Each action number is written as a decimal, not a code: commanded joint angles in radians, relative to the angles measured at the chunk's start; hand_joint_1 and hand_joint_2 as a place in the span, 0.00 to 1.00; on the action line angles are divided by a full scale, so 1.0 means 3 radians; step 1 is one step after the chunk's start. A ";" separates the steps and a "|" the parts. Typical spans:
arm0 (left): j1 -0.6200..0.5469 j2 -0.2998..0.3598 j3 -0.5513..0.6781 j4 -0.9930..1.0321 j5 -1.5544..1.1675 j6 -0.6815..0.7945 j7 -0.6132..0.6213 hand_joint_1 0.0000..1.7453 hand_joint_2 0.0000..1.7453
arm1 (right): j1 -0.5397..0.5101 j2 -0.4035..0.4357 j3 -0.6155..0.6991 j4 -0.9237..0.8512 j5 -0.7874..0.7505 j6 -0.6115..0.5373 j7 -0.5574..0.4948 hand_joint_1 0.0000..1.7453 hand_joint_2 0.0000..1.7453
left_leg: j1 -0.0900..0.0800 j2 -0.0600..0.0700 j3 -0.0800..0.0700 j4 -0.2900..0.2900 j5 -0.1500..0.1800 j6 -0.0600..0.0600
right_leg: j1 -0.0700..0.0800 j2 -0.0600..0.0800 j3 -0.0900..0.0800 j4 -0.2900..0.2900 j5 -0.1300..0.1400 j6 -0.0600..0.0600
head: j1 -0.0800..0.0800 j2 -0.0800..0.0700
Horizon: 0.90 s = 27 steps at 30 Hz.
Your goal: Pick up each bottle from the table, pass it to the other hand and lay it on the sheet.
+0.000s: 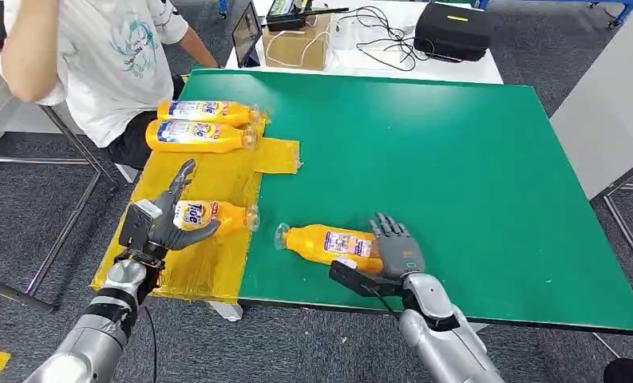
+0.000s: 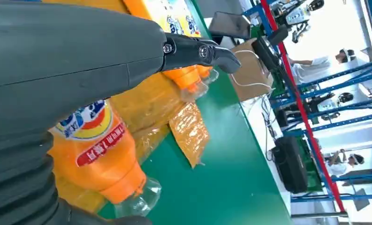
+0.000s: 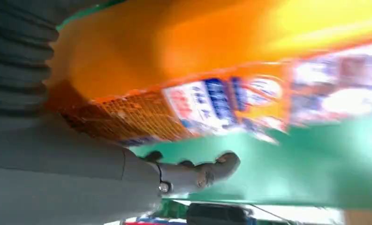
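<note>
Orange bottles (image 1: 205,124), two, are lying on the yellow sheet (image 1: 209,263) at ten o'clock; left robot hand (image 1: 169,219) is open above a third (image 1: 217,215) there, right robot hand (image 1: 394,249), fingers spread, is touching the last (image 1: 325,242) on the green desk (image 1: 456,159).

table (image 1: 456,159): green | yellow sheet (image 1: 217,179) | orange bottle (image 1: 325,243) lying

Sheet (image 1: 209,263) lies on left part of bench (image 1: 456,159), over near edge. Two bottles (image 1: 205,113) lie side by side at far end of sheet. Third bottle (image 1: 217,215) lies on sheet, nearer, under left robot hand (image 1: 165,223). Fourth bottle (image 1: 329,243) lies on bare bench right of sheet, right robot hand (image 1: 397,247) at its right end. Person (image 1: 105,56) behind sheet, box (image 1: 297,44) behind bench.
</note>
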State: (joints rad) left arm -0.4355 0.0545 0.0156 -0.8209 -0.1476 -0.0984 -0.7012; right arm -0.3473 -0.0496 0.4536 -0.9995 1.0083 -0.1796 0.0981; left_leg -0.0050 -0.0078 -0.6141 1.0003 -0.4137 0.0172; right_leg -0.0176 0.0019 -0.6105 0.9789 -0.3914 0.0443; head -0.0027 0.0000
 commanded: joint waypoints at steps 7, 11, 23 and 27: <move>-0.0123 -0.0163 0.0235 -0.0030 -0.0010 -0.0236 0.0010 0.00 1.00 | -0.0794 -0.0116 0.0252 0.0923 0.0210 0.0558 -0.0008 1.00 1.00 | 0.0004 0.0001 0.0009 0.0002 -0.0004 -0.0004 | 0.0004 -0.0001 0.0011 0.0000 -0.0005 -0.0005 | 0.0000 0.0000; -0.0148 -0.0171 0.0233 -0.0017 -0.0010 -0.0284 0.0010 0.00 1.00 | -0.0881 -0.0076 0.0224 0.1060 0.0072 0.0619 -0.0149 1.00 1.00 | 0.0004 0.0000 0.0007 0.0002 -0.0003 -0.0003 | 0.0004 -0.0001 0.0009 0.0000 -0.0003 -0.0004 | 0.0001 0.0001; -0.0247 -0.0176 0.0186 0.0092 -0.0009 -0.0245 0.0010 0.00 1.00 | -0.0932 0.0021 -0.0079 0.1238 -0.0689 0.0570 -0.0711 1.00 1.00 | 0.0007 -0.0006 0.0011 0.0003 -0.0004 -0.0005 | 0.0007 -0.0008 0.0015 0.0000 -0.0006 -0.0006 | 0.0000 0.0000; -0.0485 -0.0289 0.0161 0.0508 -0.0167 0.0013 0.0010 0.00 1.00 | -0.0776 0.0258 -0.0376 0.1101 -0.1207 0.0417 -0.0940 1.00 1.00 | 0.0007 -0.0006 0.0012 0.0002 -0.0003 -0.0005 | 0.0007 -0.0008 0.0015 0.0000 -0.0005 -0.0006 | 0.0001 0.0000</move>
State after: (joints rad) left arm -0.4556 0.0168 0.0591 -0.8511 -0.1488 -0.1785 -0.7012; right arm -0.6004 -0.0721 0.4665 -0.7240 0.8093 0.0110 -0.1114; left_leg -0.0048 -0.0076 -0.6140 1.0005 -0.4132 0.0174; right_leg -0.0174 0.0019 -0.6106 0.9791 -0.3912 0.0445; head -0.0023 0.0000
